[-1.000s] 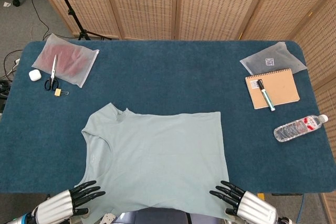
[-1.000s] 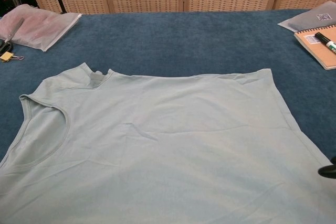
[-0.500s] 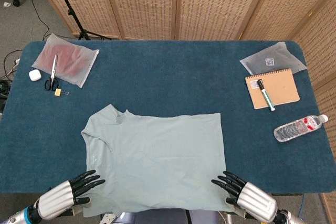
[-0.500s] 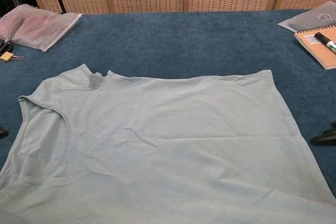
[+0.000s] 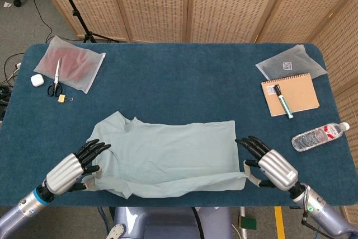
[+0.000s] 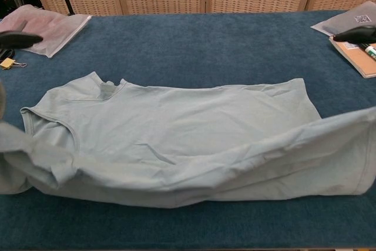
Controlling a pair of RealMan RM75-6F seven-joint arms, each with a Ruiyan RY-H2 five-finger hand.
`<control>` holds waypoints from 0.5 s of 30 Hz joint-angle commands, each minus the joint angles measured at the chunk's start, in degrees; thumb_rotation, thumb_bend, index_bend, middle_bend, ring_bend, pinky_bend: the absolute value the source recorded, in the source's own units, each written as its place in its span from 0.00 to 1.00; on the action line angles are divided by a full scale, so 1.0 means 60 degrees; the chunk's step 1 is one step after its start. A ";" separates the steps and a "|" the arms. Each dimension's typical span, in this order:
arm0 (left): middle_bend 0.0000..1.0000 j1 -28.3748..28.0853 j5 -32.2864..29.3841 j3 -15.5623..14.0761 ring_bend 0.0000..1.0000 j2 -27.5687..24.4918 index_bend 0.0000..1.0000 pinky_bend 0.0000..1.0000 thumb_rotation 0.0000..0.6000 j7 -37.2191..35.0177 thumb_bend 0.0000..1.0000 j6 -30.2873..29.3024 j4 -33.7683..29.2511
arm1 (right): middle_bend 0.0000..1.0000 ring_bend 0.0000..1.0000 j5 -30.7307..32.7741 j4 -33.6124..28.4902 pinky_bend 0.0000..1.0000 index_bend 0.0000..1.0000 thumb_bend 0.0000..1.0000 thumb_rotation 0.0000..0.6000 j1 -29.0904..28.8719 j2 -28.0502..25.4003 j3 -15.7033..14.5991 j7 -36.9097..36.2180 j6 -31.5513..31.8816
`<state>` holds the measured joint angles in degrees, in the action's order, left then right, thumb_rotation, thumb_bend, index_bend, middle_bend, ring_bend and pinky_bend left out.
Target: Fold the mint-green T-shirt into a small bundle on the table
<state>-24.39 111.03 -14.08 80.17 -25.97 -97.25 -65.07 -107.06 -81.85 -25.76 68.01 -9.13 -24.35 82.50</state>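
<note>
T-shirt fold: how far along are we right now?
Early. Done: the mint-green T-shirt lies spread flat on the table. In hand: the left hand and right hand hold its near edge lifted, starting the first fold. Left: laying that fold down and every further fold to a small bundle.

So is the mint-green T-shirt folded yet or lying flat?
Partly folded: the mint-green T-shirt's near edge is lifted over itself, held at both corners.
</note>
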 commanded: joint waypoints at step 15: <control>0.00 -0.1789 -0.2757 0.1793 0.00 -0.0533 0.72 0.00 1.00 0.0993 0.57 0.4435 -0.1620 | 0.05 0.00 0.2763 0.0742 0.04 0.68 0.67 1.00 -0.1662 0.0966 0.1577 0.0192 -0.3734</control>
<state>-33.56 96.55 -4.76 76.33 -20.71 -73.29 -74.82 -91.99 -79.32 -34.35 72.17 -0.76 -23.45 62.44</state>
